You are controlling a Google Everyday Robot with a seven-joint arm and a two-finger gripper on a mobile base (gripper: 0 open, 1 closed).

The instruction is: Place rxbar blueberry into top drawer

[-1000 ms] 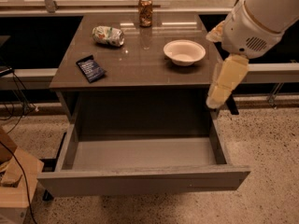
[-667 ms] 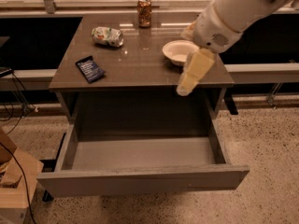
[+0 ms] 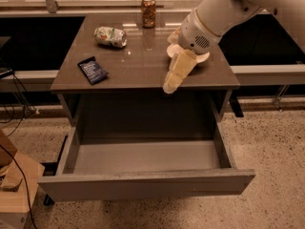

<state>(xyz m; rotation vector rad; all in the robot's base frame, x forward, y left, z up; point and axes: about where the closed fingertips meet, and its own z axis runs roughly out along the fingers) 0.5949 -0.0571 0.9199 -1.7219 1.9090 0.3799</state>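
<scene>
Camera view: looks down on the cabinet top [image 3: 138, 66] and the top drawer [image 3: 143, 187]. The drawer stands pulled out at 6 o'clock of the top, with its floor exposed to receive a drop from above.

1. rxbar blueberry [image 3: 93, 70]: lies flat at 9 o'clock on the cabinet top, near the left edge, printed face up and turned slightly askew. Touches nothing else, so both long flanks are open to a top-down pinch. Not yet grasped, and well apart from the gripper.

2. Crushed can [image 3: 110, 36]: lies on its side at 11 o'clock, beyond the bar. Not a task item; leave in place.

3. Upright can [image 3: 148, 12]: stands at 12 o'clock by the back edge, out of the likely travel path.

4. Gripper [image 3: 170, 85]: hangs at 3 o'clock over the cabinet top, tip angled down toward 7 o'clock. Fingers wide open, clamped on nothing.

5. White bowl [image 3: 204, 58]: rests at 3 o'clock, partly hidden behind the wrist.

Judged step: reach toward the bar. Grasp, carry and release all remain.

Next move, as judged:
- Travel toward 9 o'clock.
- Keep the fingers open for the descent.
- Align across the bar's narrow width.

Expect a thin wrapper on a glossy top to skid under closing pads. Press down lightly before closing. Keep the wrist off the crushed can during approach.
</scene>
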